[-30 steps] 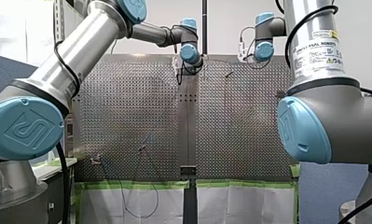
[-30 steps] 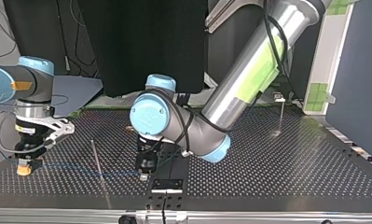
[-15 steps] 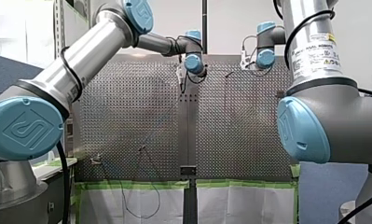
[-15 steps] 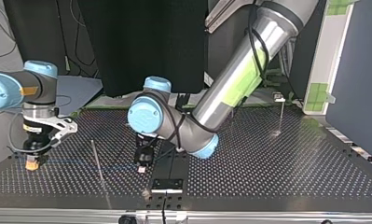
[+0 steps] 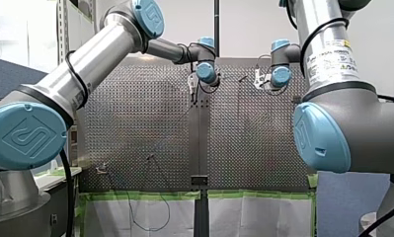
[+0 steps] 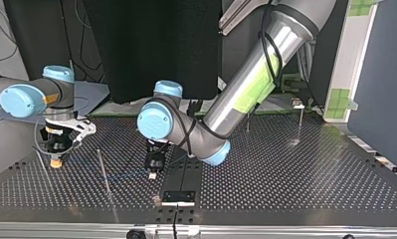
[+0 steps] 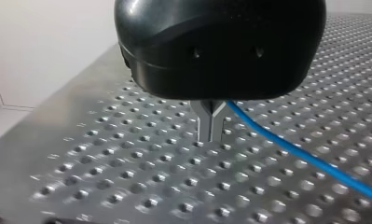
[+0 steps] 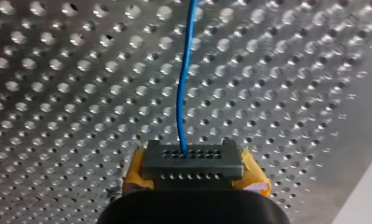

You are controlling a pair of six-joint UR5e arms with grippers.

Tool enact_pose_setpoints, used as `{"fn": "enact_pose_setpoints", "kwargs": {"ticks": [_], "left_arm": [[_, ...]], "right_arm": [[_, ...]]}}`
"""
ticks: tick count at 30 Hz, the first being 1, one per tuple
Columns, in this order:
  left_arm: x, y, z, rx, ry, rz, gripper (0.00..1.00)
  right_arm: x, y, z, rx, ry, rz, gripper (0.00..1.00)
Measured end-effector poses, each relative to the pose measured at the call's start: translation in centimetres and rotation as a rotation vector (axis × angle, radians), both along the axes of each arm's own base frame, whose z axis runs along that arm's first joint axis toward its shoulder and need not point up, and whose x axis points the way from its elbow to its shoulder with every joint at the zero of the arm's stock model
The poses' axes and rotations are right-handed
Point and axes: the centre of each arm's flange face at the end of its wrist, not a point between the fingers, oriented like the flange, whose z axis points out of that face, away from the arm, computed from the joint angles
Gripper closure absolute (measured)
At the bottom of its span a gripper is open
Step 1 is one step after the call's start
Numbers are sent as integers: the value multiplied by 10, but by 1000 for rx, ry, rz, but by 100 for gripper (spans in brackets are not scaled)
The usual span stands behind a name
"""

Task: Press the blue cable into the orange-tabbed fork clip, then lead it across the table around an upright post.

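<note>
The blue cable (image 6: 122,175) runs low over the perforated table (image 6: 295,184) between my two grippers. My left gripper (image 6: 152,174) hangs near the middle of the top view, and its metal fingers (image 7: 211,126) are shut, with the cable (image 7: 305,156) trailing away from them. My right gripper (image 6: 55,163), with yellow pads, is at that view's left and is shut on the cable (image 8: 181,93), which leads straight ahead from its pads (image 8: 137,170). A thin upright post (image 6: 104,172) stands between the grippers. I cannot make out an orange tab on any clip.
A small clip on a stem (image 6: 298,105) and another thin post (image 6: 247,122) stand at the top view's far right. A black bracket (image 6: 178,196) sits near the table's front edge. In the front view dark wires (image 5: 147,212) hang over the taped table edge.
My right gripper has carried its end of the cable rightward and further back in the top view. My left gripper has shifted slightly. Both have dropped lower in the front view.
</note>
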Motion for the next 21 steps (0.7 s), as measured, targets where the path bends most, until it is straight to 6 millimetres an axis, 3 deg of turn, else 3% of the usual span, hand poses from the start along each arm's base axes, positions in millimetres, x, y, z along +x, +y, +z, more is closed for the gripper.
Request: {"fn": "enact_pose_setpoints", "kwargs": {"ticks": [9,10,11,13,14,15,16,21], "left_arm": [[1,4,-29,10,15,4,100],[1,4,-29,10,16,4,87],[1,4,-30,11,17,5,87],[1,4,-32,12,18,5,69],[1,4,-33,13,19,6,69],[1,4,-33,13,19,5,51],[0,4,-33,13,20,5,45],[1,5,-34,14,21,11,45]], "right_arm": [[4,8,-26,29,-3,7,100],[5,9,-29,30,-5,8,100],[6,11,-34,32,-10,9,100],[7,14,-43,36,-18,12,100],[8,15,-49,40,-25,15,100],[9,17,-54,43,-30,16,100],[10,18,-59,46,-34,17,100],[15,22,-87,70,-37,24,100]]}}
